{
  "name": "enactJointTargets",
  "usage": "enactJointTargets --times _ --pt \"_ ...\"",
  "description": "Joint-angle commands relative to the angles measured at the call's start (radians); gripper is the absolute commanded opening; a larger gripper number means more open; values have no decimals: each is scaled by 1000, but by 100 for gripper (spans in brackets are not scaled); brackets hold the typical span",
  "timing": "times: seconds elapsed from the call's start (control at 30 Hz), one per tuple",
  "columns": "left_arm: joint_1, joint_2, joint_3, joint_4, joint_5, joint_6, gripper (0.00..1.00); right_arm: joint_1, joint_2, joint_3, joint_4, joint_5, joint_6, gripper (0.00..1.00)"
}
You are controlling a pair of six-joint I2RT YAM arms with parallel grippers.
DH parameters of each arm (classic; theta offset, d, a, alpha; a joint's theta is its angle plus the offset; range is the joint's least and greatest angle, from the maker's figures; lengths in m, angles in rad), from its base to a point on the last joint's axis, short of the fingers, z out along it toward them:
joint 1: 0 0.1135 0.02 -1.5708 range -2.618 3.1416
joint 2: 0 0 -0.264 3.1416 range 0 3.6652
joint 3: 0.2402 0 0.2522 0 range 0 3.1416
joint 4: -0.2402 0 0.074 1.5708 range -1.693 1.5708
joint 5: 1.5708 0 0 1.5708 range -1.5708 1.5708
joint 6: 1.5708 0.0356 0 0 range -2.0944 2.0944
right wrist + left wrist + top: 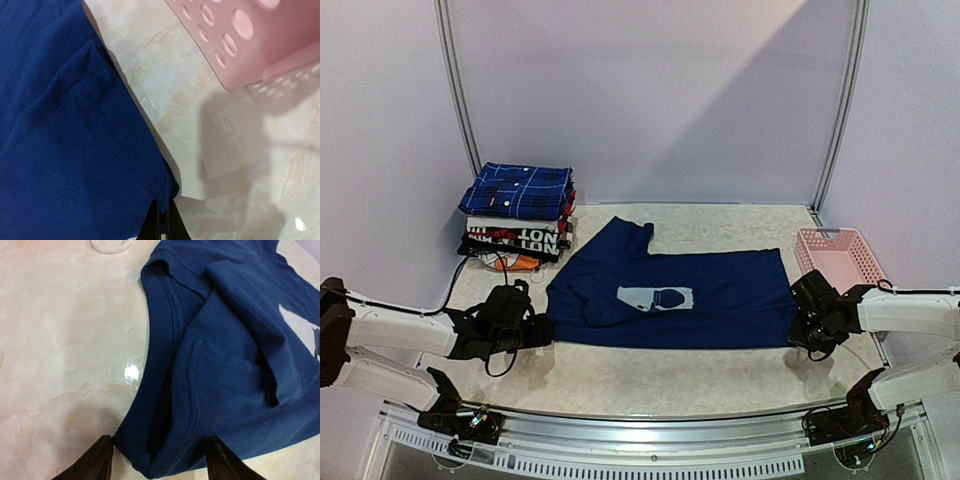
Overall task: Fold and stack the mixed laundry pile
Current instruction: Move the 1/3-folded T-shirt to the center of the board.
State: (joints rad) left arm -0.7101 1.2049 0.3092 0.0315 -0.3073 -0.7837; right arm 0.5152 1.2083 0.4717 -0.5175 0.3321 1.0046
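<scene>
Navy T-shirt point(720, 290) lies spread flat mid-worktop point(620, 375), pale-blue chest print point(656, 297) facing up. Collar end points left, hem end points right. One sleeve sticks out toward the back wall. The cloth near the collar is bunched and folded over on itself, seen in the left wrist view.

Left end effector point(542, 332) sits low at the shirt's left edge, by the collar and shoulder. Jaws stand apart, one dark finger point(102, 462) over bare worktop, the other on the shirt side. A folded rim of the shirt lies between them. Nothing is pinched; it is not closed on the cloth.

Right end effector point(162, 222) is at the near-right hem corner, jaws pressed together. The corner of the T-shirt runs right into the closed tips, so it has the hem corner clamped. The rest of the hem lies flat on the worktop.

Plaid shirt point(517, 190), dark blue with thin white lines, is folded and sits on top of a stack of folded clothes point(515, 243) at back left, apart from the T-shirt.

Pink basket point(840, 255) stands at the right side, just behind the right end effector, near the shirt's hem but not touching it.
</scene>
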Motion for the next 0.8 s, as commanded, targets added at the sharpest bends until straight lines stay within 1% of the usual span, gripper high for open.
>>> enactJointTargets --times 0.0,0.03,0.1,0.2,0.3,0.37,0.47,0.53,0.63,0.7,0.77 --pt "14 49 -14 34 0 -19 63 3 11 -1 -9 15 -8 0" --pt "14 53 -15 39 0 -20 58 3 11 -1 -9 14 -9 0" --pt "14 55 -19 50 1 -22 46 3 12 -1 -9 14 -9 0" --pt "14 60 -21 67 -8 -14 21 3 13 1 -6 15 -9 0" --pt "13 66 -7 71 -22 2 0 3 17 4 4 7 -11 0" --pt "14 61 21 51 -23 16 0 3 19 17 12 -4 -17 0" --pt "14 41 103 -20 -29 52 0 2 28 91 -31 -3 -40 0" --pt "15 23 182 -108 -32 84 0 3 34 174 -88 24 -61 0" --pt "16 -25 310 -229 -54 132 0 3 30 315 -220 78 -104 0" --pt "15 -94 352 -285 -83 148 0 3 -7 386 -287 118 -129 0" --pt "15 -160 369 -358 -123 153 0 2 -64 404 -334 151 -138 0"
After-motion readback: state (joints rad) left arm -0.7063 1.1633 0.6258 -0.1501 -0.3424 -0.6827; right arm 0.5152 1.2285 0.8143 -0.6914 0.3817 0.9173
